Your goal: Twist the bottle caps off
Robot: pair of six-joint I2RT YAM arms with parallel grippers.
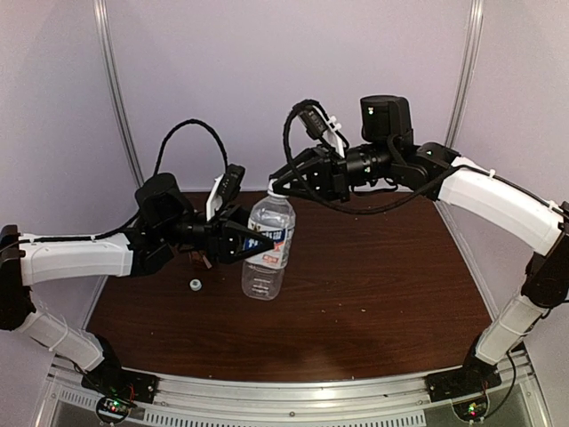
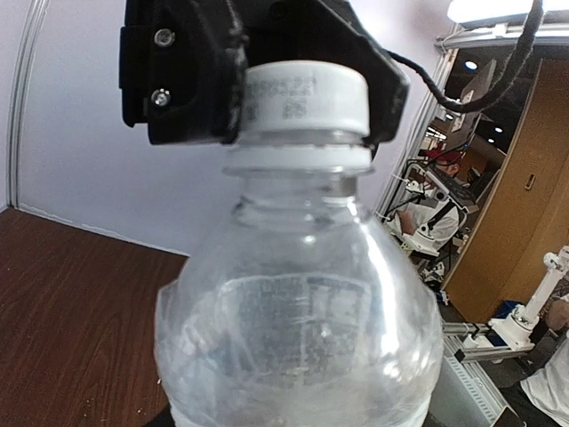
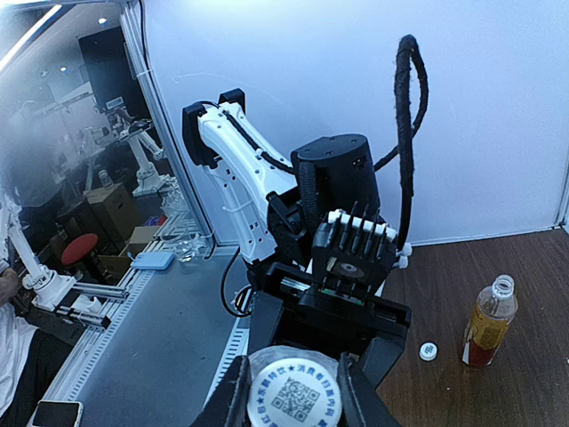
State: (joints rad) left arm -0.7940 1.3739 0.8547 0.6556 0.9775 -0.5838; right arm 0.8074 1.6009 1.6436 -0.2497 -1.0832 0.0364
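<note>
1. Held upright in the air above the dark brown, wood-grained table is the clear bottle. Its thin, glossy plastic has a rounded shoulder and faint ribs below, with a white-and-blue label wrapped round its waist.
2. The left gripper comes in from the side, its black wedge-shaped fingers pinching the clear bottle's body at label height. The left wrist view shows the see-through shoulder and neck filling the middle of the picture.
3. On the neck sits a white screw cap, a short matte cylinder with grey printed characters on its side and a collar ring just beneath it.
4. The right gripper reaches over from the far right. Its blocky black fingers are pressed against opposite sides of the screw cap, clamped on it.
5. From the right wrist, the cap's flat round top shows a printed square code, with one finger tight on each side.
6. The amber bottle stands farther left on the table, well apart from the clear bottle. Its brown liquid shows behind a yellow label and its neck is open.
7. A loose cap, small, round and white, lies flat on the wood just beside the amber bottle.
</note>
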